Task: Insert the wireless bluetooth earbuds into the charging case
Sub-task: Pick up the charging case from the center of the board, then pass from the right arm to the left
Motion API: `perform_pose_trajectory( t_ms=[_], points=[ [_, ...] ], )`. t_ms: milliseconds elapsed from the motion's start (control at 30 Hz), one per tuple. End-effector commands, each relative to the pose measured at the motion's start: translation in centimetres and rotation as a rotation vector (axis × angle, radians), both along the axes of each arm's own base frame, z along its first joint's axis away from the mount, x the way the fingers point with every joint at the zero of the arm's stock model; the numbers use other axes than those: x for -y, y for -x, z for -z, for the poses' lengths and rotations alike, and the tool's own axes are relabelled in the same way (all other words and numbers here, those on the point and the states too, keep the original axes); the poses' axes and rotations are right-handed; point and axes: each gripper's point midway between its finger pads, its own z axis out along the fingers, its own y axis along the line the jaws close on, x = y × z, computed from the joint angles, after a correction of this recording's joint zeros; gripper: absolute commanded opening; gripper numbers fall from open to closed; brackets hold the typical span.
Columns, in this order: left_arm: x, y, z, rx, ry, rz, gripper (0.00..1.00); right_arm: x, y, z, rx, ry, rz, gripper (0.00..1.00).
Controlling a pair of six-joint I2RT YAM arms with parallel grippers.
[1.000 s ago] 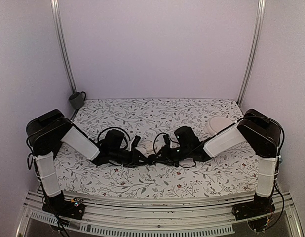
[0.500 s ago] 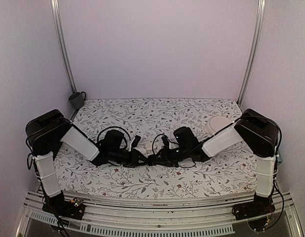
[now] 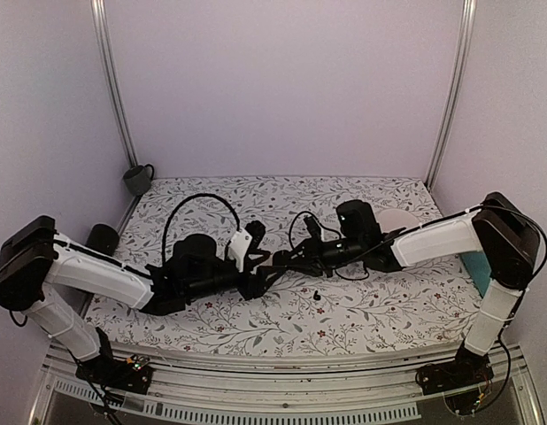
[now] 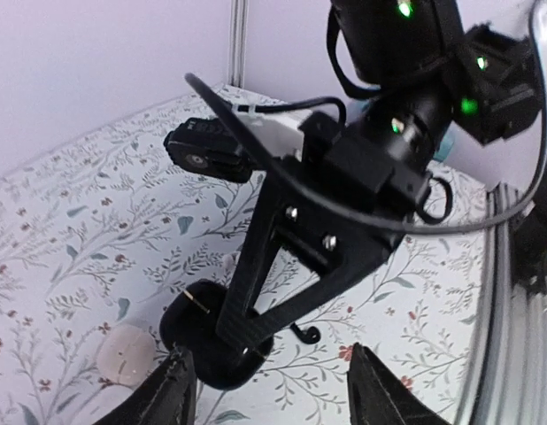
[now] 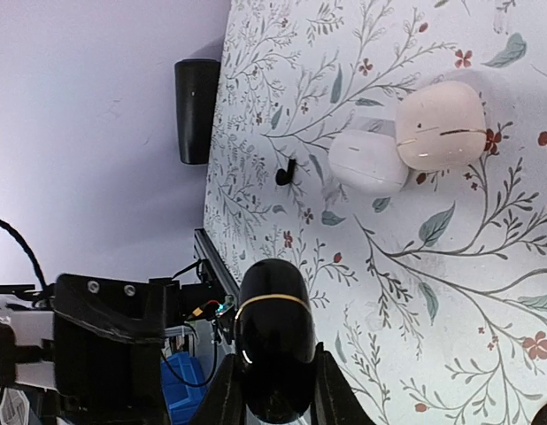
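Left pincer (image 4: pixel 272 385): was held wide apart, nothing gripped.
Right pincer (image 5: pixel 275 376): was clamped on the charging case (image 5: pixel 273 336).
Earbud (image 5: pixel 285 170): was seen lying on the table (image 5: pixel 450 266), near two white earbud cases.

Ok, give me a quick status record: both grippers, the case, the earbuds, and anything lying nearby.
left gripper: open, holding nothing
right gripper: shut on charging case
charging case: black, looks closed
earbud: one in view, lying loose, not in the case
second earbud: not visible
white earbud cases: two, touching each other, near the earbud but apart from it
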Motion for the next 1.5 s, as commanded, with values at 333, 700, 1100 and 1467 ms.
perform_pose_trajectory(
  t_ms=[333,700,1100,1467],
  points=[
    [-0.8,-0.6,-2.2,0.861,-0.41,-0.228,0.6,1.5,2.2,-4.7,-0.037,-0.067,-0.046,0.03],
    [1.8,-0.1,-2.4,1.003,-0.477,-0.185,0.51,0.8,3.1,-4.9,-0.079,-0.085,-0.074,0.03],
    [2.3,-0.1,-1.7,0.942,-0.457,-0.147,0.02,0.4,4.2,-4.9,-0.081,-0.077,-0.083,0.12],
    [2.9,1.3,0.5,0.641,-0.291,0.02,0.0,0.5,3.6,-6.4,0.004,-0.076,-0.061,0.48]
  ],
)
